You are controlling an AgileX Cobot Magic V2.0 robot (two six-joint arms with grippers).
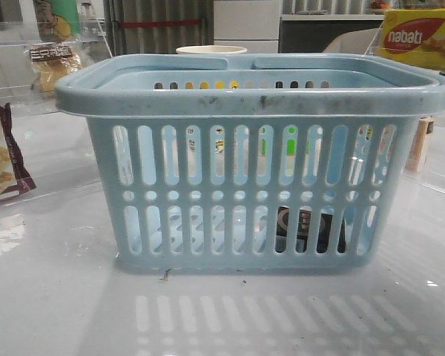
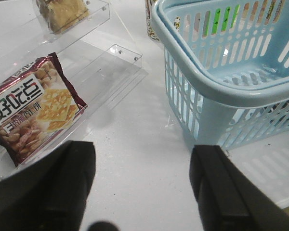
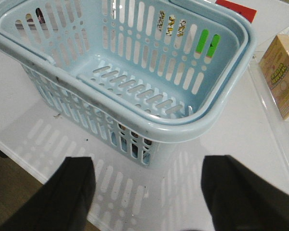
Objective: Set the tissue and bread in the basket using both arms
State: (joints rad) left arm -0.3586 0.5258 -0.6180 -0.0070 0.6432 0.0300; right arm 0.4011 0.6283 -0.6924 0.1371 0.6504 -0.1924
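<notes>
Your way into the basket (image 1: 256, 93) lies open from above, handles folded onto its rim, while bare table (image 1: 52, 297) surrounds its slotted walls.

Pale blue slotted basket (image 1: 256, 96)

Your left arm's black gripper (image 2: 142, 192) hangs with its two broad black fingers (image 2: 226, 192) spread wide, nothing between them. Your right arm's black gripper (image 3: 147, 195) matches it: fingers (image 3: 241, 192) parted, holding nothing. Neither arm shows in the front view.
</notes>
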